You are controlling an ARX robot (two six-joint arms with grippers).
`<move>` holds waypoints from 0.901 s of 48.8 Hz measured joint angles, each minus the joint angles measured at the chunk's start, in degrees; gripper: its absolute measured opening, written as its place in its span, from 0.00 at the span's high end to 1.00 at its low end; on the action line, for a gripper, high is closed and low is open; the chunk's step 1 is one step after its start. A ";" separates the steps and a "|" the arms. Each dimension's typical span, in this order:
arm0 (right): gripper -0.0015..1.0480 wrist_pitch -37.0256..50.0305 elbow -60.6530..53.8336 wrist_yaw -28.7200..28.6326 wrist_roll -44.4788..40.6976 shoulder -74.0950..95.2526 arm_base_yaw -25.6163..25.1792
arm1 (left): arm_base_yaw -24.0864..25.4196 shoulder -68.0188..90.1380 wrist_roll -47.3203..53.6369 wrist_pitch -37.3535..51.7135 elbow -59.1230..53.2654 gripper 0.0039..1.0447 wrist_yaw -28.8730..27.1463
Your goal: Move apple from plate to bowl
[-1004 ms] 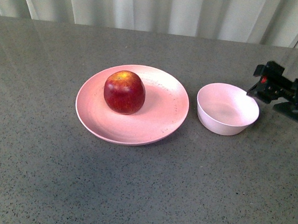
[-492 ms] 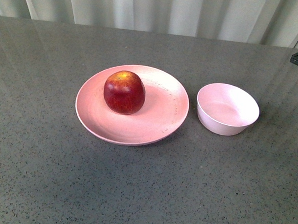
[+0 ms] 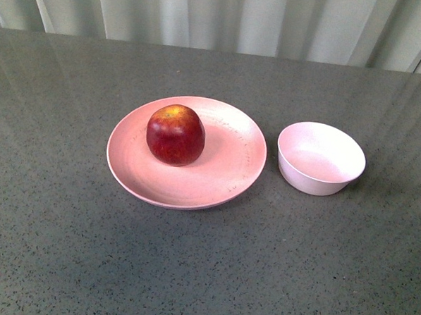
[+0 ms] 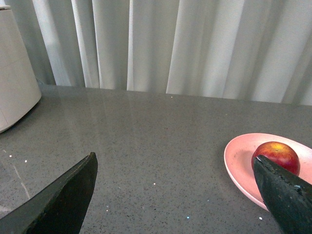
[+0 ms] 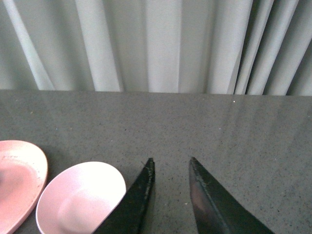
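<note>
grey table [image 3: 64, 249], apple [image 3: 175, 134] on plate [image 3: 224, 174], bowl [image 3: 316, 183] just beside

The apple [image 3: 176, 134] was glossy, the plate [image 3: 216, 179] and bowl [image 3: 315, 185] looked matt and smooth, and the speckled grey table [image 3: 190, 269] had a faint sheen

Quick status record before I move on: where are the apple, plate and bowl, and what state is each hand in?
apple: on the plate, a little left of its centre
plate: on the grey table, left of the bowl
bowl: empty, beside the plate, not touching it
left hand: wide open, empty
right hand: narrow gap between its fingers, empty
front view: neither arm visible
task: apple not yet in bowl
</note>
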 joint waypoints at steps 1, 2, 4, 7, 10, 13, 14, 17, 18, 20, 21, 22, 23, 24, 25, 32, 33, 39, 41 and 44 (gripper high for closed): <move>0.88 -0.57 -0.85 -0.07 -0.15 -1.29 0.00 | 0.00 0.00 0.00 0.00 0.00 0.08 0.00; 0.91 -0.96 -1.42 -0.04 -0.28 -2.19 0.00 | 0.00 0.00 0.00 0.00 0.00 0.08 0.00; 0.98 -1.97 -2.67 0.04 -0.66 -4.57 0.00 | 0.00 0.00 0.00 0.00 0.00 0.08 0.00; 0.98 -3.87 -4.37 0.09 -0.57 -8.22 -0.02 | 0.00 0.00 0.00 0.00 0.00 0.08 0.00; 0.98 -5.77 -5.73 0.09 -0.57 -11.32 -0.02 | 0.00 0.00 0.00 0.00 0.00 0.08 0.00; 0.98 -7.87 -6.95 0.09 -0.59 -14.58 -0.02 | 0.00 0.00 0.00 0.00 0.00 0.08 0.00; 0.98 -8.87 -7.39 0.09 -0.59 -16.02 -0.02 | 0.00 0.00 0.00 0.00 0.00 0.08 0.00; 0.98 -10.84 -8.15 0.09 -0.59 -18.80 -0.02 | 0.00 0.00 0.00 0.00 0.00 0.08 0.00; 0.98 -11.56 -8.39 0.09 -0.59 -19.76 -0.02 | 0.00 0.00 0.00 0.00 0.00 0.08 0.00; 0.98 -13.09 -8.96 0.09 -0.57 -21.97 -0.02 | 0.00 0.00 0.00 0.00 0.00 0.08 0.00; 0.98 -13.79 -9.16 0.09 -0.59 -22.86 -0.02 | 0.00 0.00 0.00 0.00 0.00 0.08 0.00; 0.98 -14.47 -9.35 0.09 -0.59 -23.74 -0.02 | 0.00 0.00 0.00 0.00 0.00 0.08 0.00; 0.98 -15.17 -9.55 0.11 -0.57 -24.61 -0.02 | 0.00 0.00 0.00 0.00 0.00 0.08 0.00; 0.98 -16.24 -9.84 0.09 -0.57 -25.92 -0.02 | 0.00 0.00 0.00 0.00 0.00 0.08 0.00; 0.98 -17.00 -10.01 0.09 -0.57 -26.84 -0.02 | 0.00 0.00 0.00 0.00 0.00 0.08 0.00; 0.98 -23.52 -10.67 0.09 -0.59 -34.56 -0.02 | 0.00 0.00 0.00 0.00 0.00 0.08 0.00; 0.98 -24.48 -10.67 0.09 -0.59 -35.91 -0.02 | 0.00 0.00 0.00 0.00 0.00 0.08 0.00; 0.98 -29.11 -10.71 0.09 -0.59 -40.92 -0.02 | 0.00 0.00 0.00 0.00 0.00 0.08 0.00; 0.98 -30.53 -10.71 0.09 -0.59 -42.49 -0.02 | 0.00 0.00 0.00 0.00 0.00 0.08 0.00; 0.98 -32.65 -10.73 0.09 -0.59 -44.81 -0.02 | 0.00 0.00 0.00 0.00 0.00 0.08 0.00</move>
